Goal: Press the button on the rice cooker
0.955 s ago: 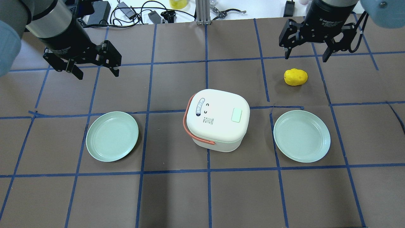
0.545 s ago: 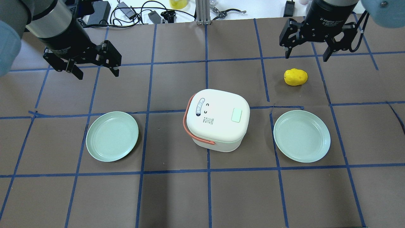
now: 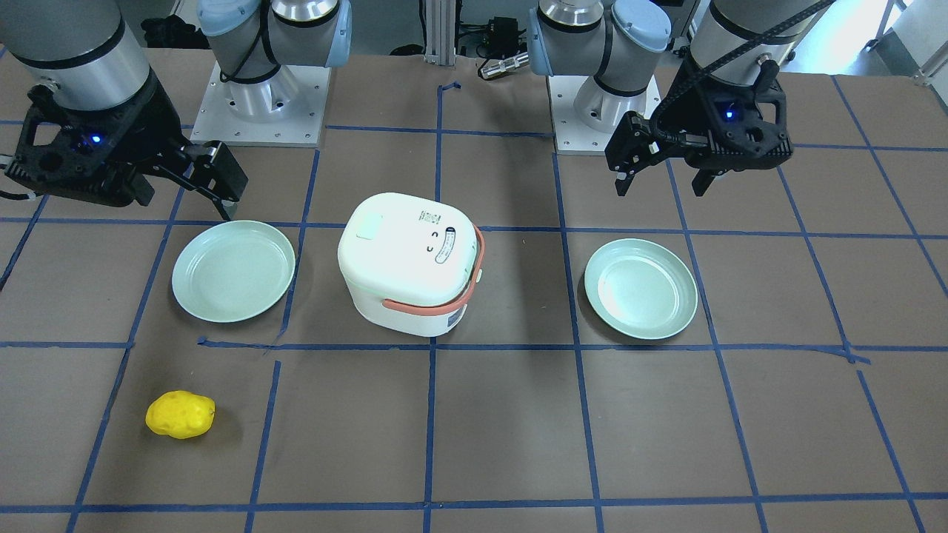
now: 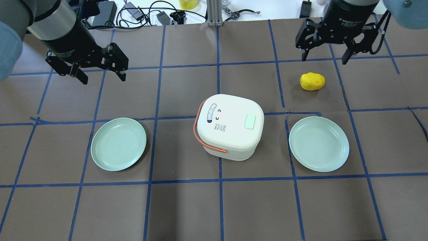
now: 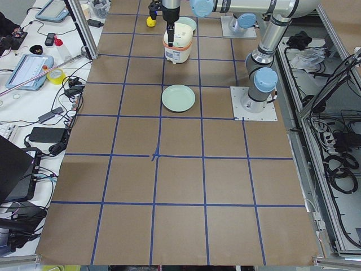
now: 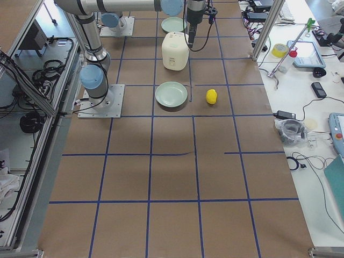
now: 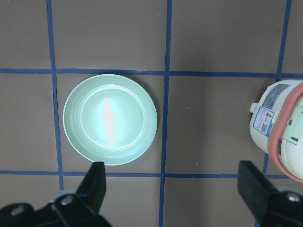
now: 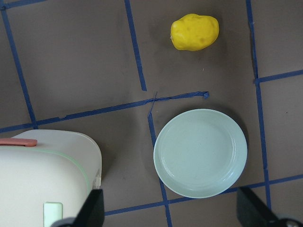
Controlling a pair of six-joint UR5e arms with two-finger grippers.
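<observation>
The biggest thing here is the brown paper-covered table [image 4: 187, 207] with its blue tape grid, and everything else sits on it. I'm reading clock directions off the overhead view, with 12 as the far edge away from the robot and the cooker as the centre of the dial.

Both arms hang above the far half of the table. The black two-finger left end effector [image 4: 103, 79] is out at about 10 o'clock with its fingers spread wide and nothing between them. The black right end effector [image 4: 323, 61] is up around 1 o'clock, also spread wide and holding nothing. Both are well apart from the cooker.

The small white rounded-square rice cooker [image 4: 229, 125] with the pale green rim sits upright about mid-table, lid closed. Its salmon-orange band handle [image 4: 197, 129] wraps round the 9 o'clock side.

There's one mint-green round plate [image 4: 118, 144] at 9 o'clock and a second mint-green plate [image 4: 319, 144] at 3 o'clock. Both lie flat, near the cooker but not touching it.

A yellow potato-shaped lump [image 4: 312, 81] lies on the table at roughly 2 o'clock, between the right end effector and the second plate.

Smallest of all is the pale mint-green rounded-square button [image 4: 250, 121]. It's on the lid top near the 3 o'clock edge, on the side facing the second plate, and it's untouched.
</observation>
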